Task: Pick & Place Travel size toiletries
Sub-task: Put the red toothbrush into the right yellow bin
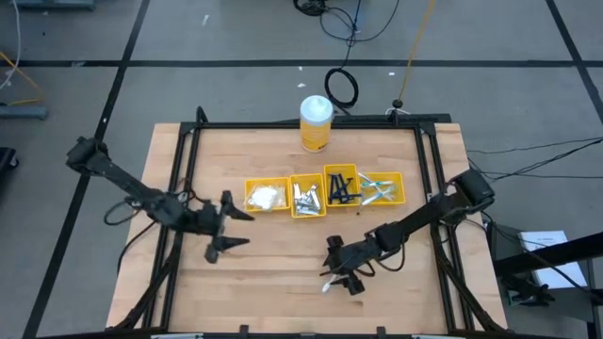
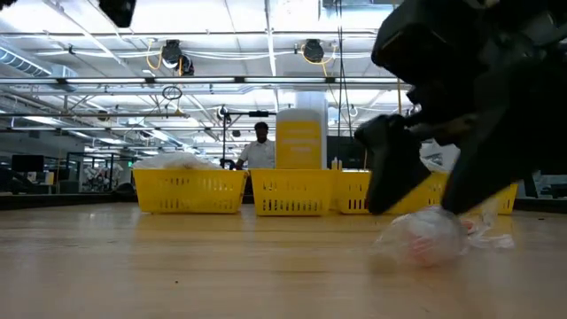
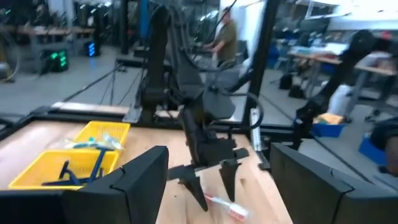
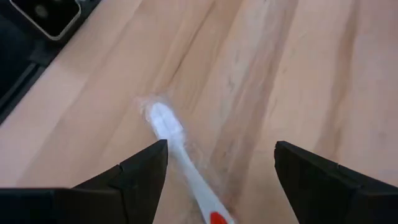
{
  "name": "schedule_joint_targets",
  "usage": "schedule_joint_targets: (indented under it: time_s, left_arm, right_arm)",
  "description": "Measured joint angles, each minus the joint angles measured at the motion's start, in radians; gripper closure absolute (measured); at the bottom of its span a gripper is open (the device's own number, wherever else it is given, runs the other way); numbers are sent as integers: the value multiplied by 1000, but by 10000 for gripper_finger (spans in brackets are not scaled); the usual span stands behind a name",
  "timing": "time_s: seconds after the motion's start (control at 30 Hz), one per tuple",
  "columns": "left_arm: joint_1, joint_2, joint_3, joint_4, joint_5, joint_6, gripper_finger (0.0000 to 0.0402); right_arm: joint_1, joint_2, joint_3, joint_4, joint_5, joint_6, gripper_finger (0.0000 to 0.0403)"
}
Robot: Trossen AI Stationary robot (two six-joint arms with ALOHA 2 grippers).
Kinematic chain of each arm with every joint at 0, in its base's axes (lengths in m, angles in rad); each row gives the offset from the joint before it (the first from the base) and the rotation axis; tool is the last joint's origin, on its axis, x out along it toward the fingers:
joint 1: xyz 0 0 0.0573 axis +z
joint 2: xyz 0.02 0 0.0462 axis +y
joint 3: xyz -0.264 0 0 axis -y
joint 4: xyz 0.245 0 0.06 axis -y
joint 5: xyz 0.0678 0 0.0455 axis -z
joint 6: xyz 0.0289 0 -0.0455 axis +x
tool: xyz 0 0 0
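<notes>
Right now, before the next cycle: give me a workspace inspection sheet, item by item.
Surface: wooden table in a black frame.
Job's things: wrapped toothbrush lies loose on the table under the right gripper; four yellow bins in a row hold white packets, silvery sachets, dark razors and toothbrushes.
Clutter: tall yellow canister with white lid, behind the bins.
Grippers: right gripper open, fingers on either side of the toothbrush, not gripping it; left gripper open, holding nothing, left of the bins.
Cables: coiled black cable on the floor beyond the table.
Surroundings: person standing far behind the bins.
</notes>
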Motion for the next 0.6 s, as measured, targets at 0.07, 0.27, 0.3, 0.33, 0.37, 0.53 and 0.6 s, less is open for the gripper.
schedule_joint_targets:
  time_s: [0.07,0.27,0.3,0.33,0.37,0.53,0.6]
  left_arm:
    - [5,-79,-49,1,12,17,128]
    - [16,-258,-148,-9,7,30,128]
    - [18,-277,-158,-14,6,30,128]
    - [22,-293,-167,-15,6,29,128]
    - [25,-304,-174,-14,-2,23,128]
    - [39,-318,-190,-16,-47,17,128]
    - [44,-317,-190,-16,-54,17,128]
  right_arm:
    - [7,20,1,1,-1,7,124]
    - [14,49,2,7,3,25,124]
    - [14,49,2,7,3,26,126]
    - [14,49,2,6,3,28,130]
    - [13,50,2,6,3,32,137]
    - [11,50,2,2,6,24,210]
    - [11,50,2,1,5,20,254]
